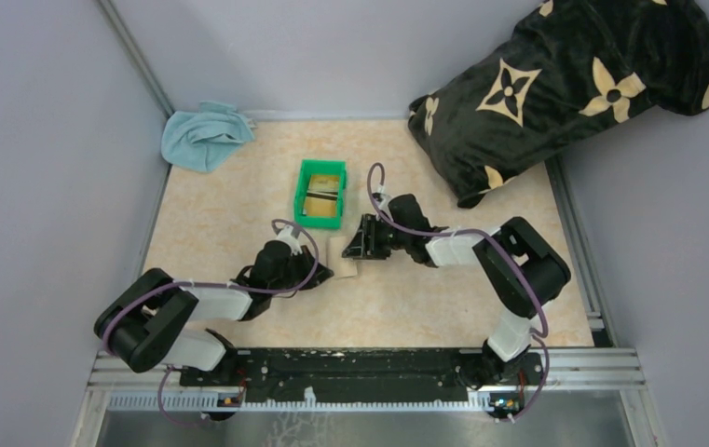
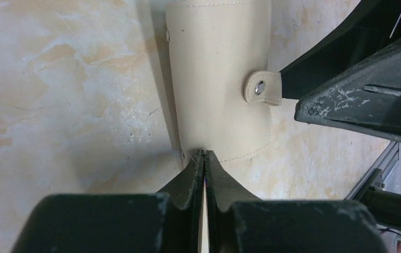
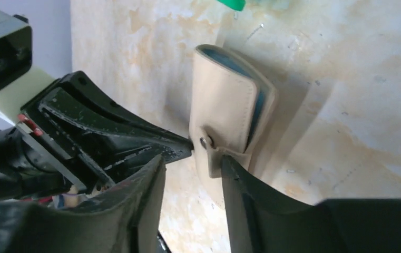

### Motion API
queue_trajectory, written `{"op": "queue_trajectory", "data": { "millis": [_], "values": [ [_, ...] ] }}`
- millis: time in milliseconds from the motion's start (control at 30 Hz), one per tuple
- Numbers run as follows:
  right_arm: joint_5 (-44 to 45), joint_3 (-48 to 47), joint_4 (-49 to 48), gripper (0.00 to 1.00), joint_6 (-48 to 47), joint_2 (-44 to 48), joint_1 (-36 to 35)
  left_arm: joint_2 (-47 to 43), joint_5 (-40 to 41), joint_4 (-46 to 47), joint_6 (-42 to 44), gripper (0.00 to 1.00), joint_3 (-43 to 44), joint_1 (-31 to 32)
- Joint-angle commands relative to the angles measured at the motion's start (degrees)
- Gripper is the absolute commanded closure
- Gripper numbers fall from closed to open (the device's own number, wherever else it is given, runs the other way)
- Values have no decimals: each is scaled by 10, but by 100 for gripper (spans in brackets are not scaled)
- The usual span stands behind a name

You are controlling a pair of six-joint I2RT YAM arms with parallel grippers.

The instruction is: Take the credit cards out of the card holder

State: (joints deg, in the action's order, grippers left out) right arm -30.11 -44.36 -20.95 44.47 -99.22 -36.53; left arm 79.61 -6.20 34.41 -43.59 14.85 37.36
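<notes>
Beige table: green bin, blue cloth, card holder, black patterned pillow.

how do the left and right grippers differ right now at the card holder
The left gripper has its fingers pressed together, pinching the card holder at its edge; the right gripper has its fingers apart, with the holder's snap tab in the gap. In the top view the left gripper reaches in from the holder's left, the right gripper from its right. Both are black and meet at the same holder.
</notes>
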Motion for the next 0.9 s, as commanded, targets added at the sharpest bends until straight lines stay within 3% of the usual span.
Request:
{"op": "queue_trajectory", "data": {
  "millis": [0, 167, 333, 567, 867],
  "values": [
    [55, -37, 79, 47, -67, 57, -20, 16, -4, -30, 0, 92, -11, 3],
    [170, -89, 178, 45, -133, 73, -51, 18, -4, -30, 1, 92, -9, 3],
    [362, -175, 292, 48, -203, 53, -130, 14, -4, -36, 1, 92, -8, 3],
    [397, -197, 321, 56, -212, -4, -146, 2, 2, -48, 4, 92, -9, 3],
    [390, -160, 315, 58, -212, -11, -150, 9, 2, -42, 4, 92, -11, 3]
  ]
}}
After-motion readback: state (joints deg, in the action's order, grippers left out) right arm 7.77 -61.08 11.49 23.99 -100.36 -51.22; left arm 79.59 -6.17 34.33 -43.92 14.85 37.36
